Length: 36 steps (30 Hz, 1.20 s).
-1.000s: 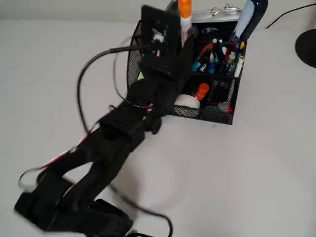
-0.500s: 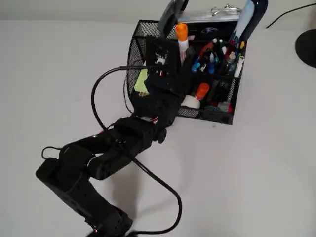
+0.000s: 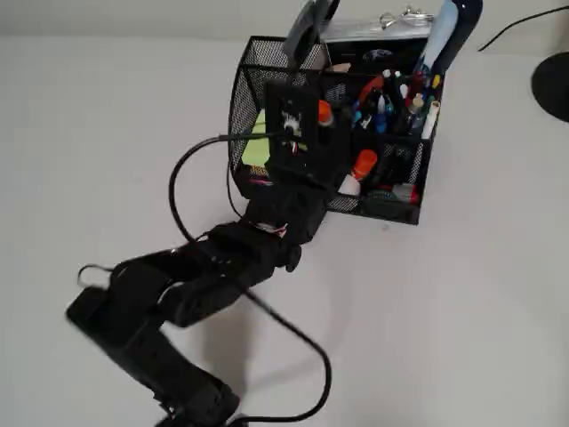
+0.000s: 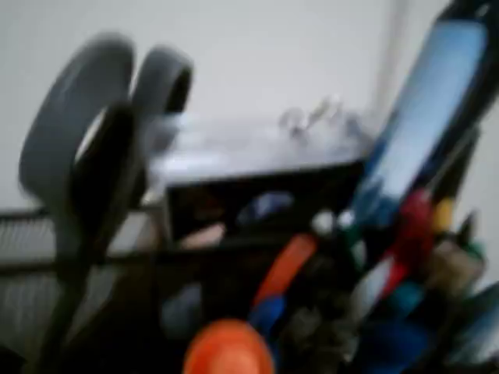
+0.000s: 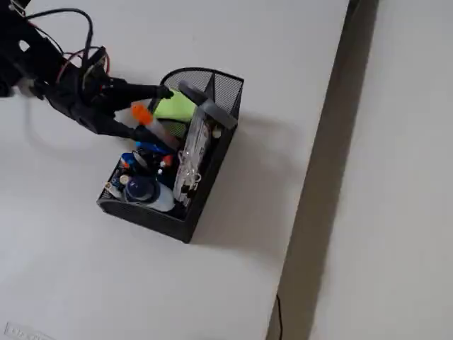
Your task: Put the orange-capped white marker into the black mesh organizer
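Your gripper (image 5: 145, 110) sits over the left half of the black mesh organizer (image 3: 244, 93), reaching in from about 7 o'clock in the overhead view. In the fixed view its 2 fingers (image 5: 140, 91) stand apart on either side of the orange cap, one at 12 o'clock of it and one at 6 o'clock; they have let go of it.

The orange-capped white marker (image 3: 325, 113) stands in the organizer with its cap up. In the overhead view you see just the cap, at 3 o'clock of the wrist housing, with the barrel hidden below the rim among the compartments. In the wrist view the cap (image 4: 228, 348) is a blurred orange disc at 6 o'clock, right at the bottom edge.

A yellow-green pad (image 3: 256, 147) fills the compartment at 9 o'clock of the marker. Grey scissor handles (image 4: 86, 148) stand at 10 o'clock in the wrist view, and the pens (image 3: 389, 96) crowd the section at 2 o'clock of the marker in the overhead view
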Tool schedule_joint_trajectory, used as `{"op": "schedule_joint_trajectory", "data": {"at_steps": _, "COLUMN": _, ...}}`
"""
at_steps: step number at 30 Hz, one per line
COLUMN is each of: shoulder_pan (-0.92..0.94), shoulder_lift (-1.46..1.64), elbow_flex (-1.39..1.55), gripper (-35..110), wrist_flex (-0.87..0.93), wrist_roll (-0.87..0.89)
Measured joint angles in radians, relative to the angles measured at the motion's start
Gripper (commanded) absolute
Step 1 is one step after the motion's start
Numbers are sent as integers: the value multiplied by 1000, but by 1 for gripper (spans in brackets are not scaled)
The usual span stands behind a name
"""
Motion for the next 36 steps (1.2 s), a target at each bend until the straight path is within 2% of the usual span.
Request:
{"op": "schedule_joint_trajectory", "data": {"at_steps": 7, "shoulder_pan": 40, "shoulder_lift": 417, "elbow_flex": 2, "gripper": 38, "wrist_flex": 439, "wrist_roll": 149}}
{"op": "schedule_joint_trajectory", "data": {"at_steps": 15, "shoulder_pan": 58, "shoulder_lift": 916, "elbow_flex": -8, "gripper": 4, "wrist_flex": 979, "wrist_roll": 459}}
{"op": "schedule_joint_trajectory", "data": {"at_steps": 17, "shoulder_pan": 80, "shoulder_lift": 1040, "elbow_flex": -41, "gripper": 1, "wrist_flex": 1158, "wrist_roll": 620}}
{"op": "schedule_joint_trajectory", "data": {"at_steps": 21, "shoulder_pan": 94, "shoulder_lift": 1246, "elbow_flex": -54, "gripper": 0, "wrist_flex": 1638, "wrist_roll": 1032}}
{"op": "schedule_joint_trajectory", "data": {"at_steps": 25, "shoulder_pan": 48, "shoulder_lift": 1410, "elbow_flex": 31, "gripper": 0, "wrist_flex": 1967, "wrist_roll": 1220}}
{"op": "schedule_joint_trajectory", "data": {"at_steps": 29, "shoulder_pan": -3, "shoulder_lift": 1638, "elbow_flex": 258, "gripper": 0, "wrist_flex": 2097, "wrist_roll": 1269}}
{"op": "schedule_joint_trajectory", "data": {"at_steps": 36, "shoulder_pan": -23, "shoulder_lift": 1707, "elbow_flex": 529, "gripper": 0, "wrist_flex": 2117, "wrist_roll": 1289}}
